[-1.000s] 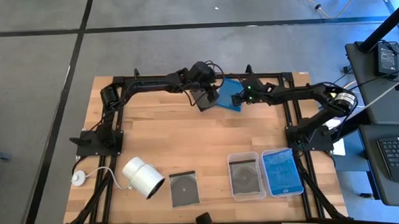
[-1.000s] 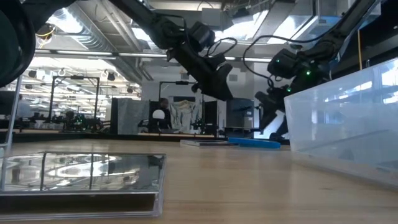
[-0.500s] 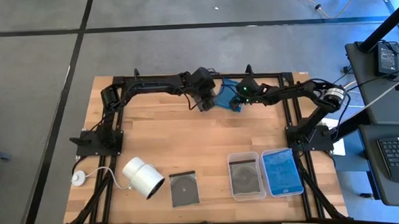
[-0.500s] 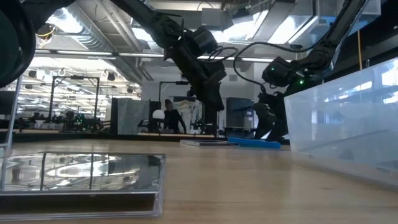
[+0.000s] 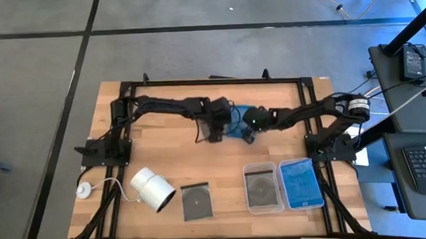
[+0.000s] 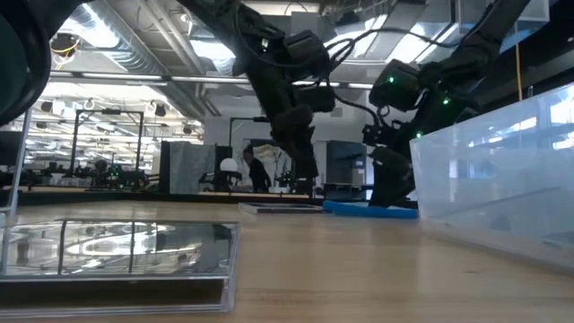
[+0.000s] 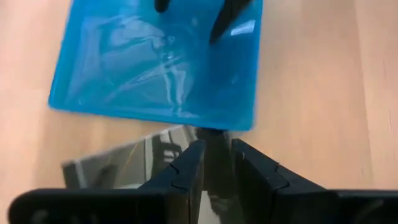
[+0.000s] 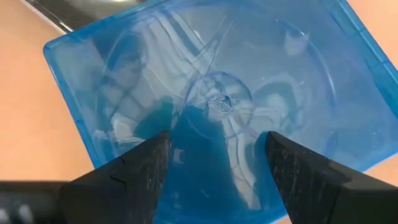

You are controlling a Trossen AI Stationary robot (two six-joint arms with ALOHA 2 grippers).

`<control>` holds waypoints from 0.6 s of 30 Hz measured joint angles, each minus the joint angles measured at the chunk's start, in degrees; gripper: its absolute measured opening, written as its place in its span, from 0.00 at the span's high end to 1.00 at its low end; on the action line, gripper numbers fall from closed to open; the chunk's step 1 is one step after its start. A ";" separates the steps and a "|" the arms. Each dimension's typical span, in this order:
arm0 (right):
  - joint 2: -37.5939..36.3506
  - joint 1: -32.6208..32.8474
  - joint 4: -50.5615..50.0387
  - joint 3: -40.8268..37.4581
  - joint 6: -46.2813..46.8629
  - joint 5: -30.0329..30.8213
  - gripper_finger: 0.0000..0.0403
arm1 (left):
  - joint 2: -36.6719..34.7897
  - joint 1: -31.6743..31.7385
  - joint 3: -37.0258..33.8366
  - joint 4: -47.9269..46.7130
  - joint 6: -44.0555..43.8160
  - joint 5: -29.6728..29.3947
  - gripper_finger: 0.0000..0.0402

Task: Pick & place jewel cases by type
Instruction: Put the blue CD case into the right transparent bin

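A bright blue jewel case (image 5: 234, 117) lies flat on the wood at mid-table, its edge next to a dark grey/clear case (image 7: 118, 165). My left gripper (image 7: 216, 155) points down over the dark case near the edge that faces the blue one, its fingers almost together. My right gripper (image 8: 214, 149) stands open over the middle of the blue case (image 8: 217, 68). In the low view both cases, dark (image 6: 280, 208) and blue (image 6: 368, 208), rest flat under the left gripper (image 6: 303, 184) and the right gripper (image 6: 390, 193). My left gripper comes from above, pointing down, with its near-shut fingertips (image 7: 193, 152) above the dark case's top face (image 7: 168, 155) close to the edge beside the blue case. The case lies flat on the table. My right gripper sets its two spread fingertips (image 8: 152, 152) on the blue case's top face (image 8: 211, 118) around the hub, from above. The case stays flat on the wood.
Near the front edge stand two clear trays, one (image 5: 263, 188) holding a dark case, one (image 5: 301, 183) holding blue. Another dark case (image 5: 196, 202) lies loose beside a white cylinder (image 5: 153, 188). A black frame (image 5: 211, 81) rims the table. Bare wood lies between the arms and the trays.
Both grippers have come down and moved from the far edge toward the middle of the table. The blue case and the dark case have slid along the wood with them, staying flat and side by side.
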 joint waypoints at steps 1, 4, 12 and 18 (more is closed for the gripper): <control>0.00 1.41 -0.15 0.00 -0.03 0.03 0.33 | 0.00 -0.57 -0.82 0.13 1.07 -0.01 0.81; 0.00 4.85 -0.20 0.00 -0.66 0.06 0.33 | 0.00 -2.27 -4.14 3.16 3.59 -0.12 0.81; 0.00 7.20 0.54 -0.04 -0.48 1.28 0.33 | 0.00 -5.84 -8.74 8.10 17.29 -11.46 0.81; 0.07 7.20 1.73 -0.24 -0.04 1.31 0.33 | 0.00 -6.26 -8.72 9.65 30.66 -12.38 0.81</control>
